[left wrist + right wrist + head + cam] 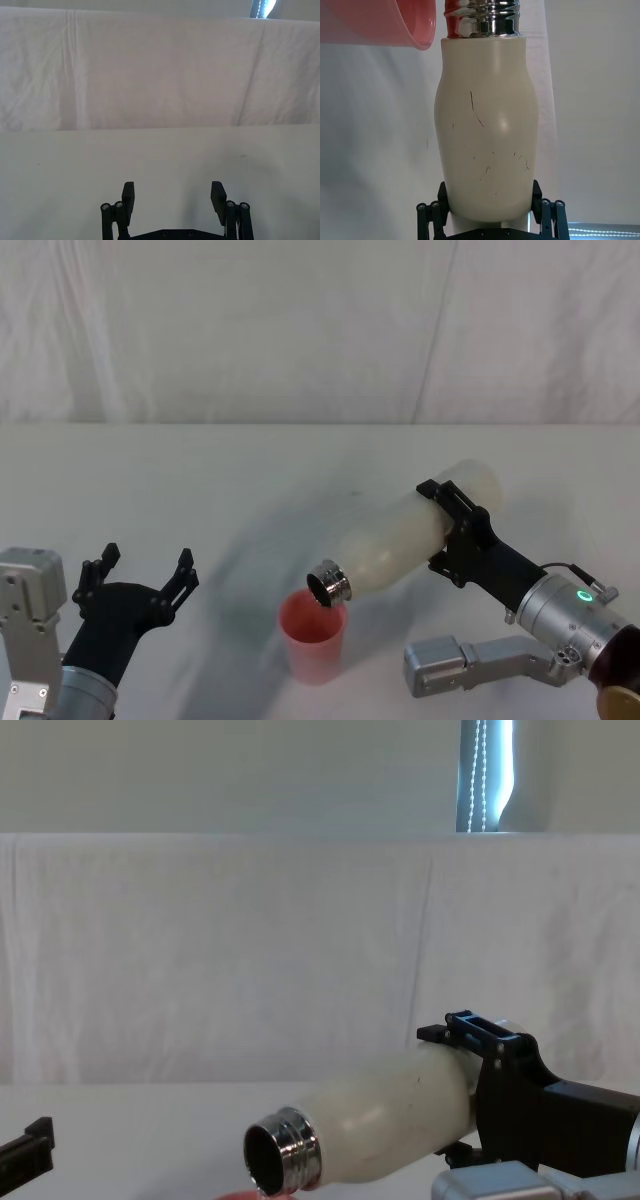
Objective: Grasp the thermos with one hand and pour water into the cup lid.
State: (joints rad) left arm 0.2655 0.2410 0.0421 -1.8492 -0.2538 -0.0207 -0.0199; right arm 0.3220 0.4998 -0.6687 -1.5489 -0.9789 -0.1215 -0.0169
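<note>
From the head view, the right hand [462, 530] is clamped around the lower body of the thermos [415, 535], which is tipped well over so that it lies nearly level, its base up toward the right and its steel neck [331, 583] angled down to the left. The open mouth sits right over the rim of the cup lid [313, 638], which stands upright on the white bench [200, 480] near the front middle. The left hand [140, 585] rests low at the left, well apart from the cup, its fingers spread wide and holding nothing.

In the left wrist view, the left hand [174, 195] shows two dark fingers [128, 197] standing apart with bare bench [160, 150] between and beyond them, and a draped white cloth [150, 75] behind.

In the right wrist view, the thermos [487, 130] is gripped between the fingers [441, 200] of the right hand [490, 200] at its wide end. The threaded neck [482, 20] points away from the camera, and the pink rim of the cup lid [395, 27] lies just beside it.

From the chest view, the thermos [390, 1130] leans down to the left in the right hand [490, 1070], its dark mouth [270, 1160] facing the camera. A sliver of pink cup lid [240, 1196] peeks up just below it. The tip of the left hand [25, 1155] pokes in at the lower left.
</note>
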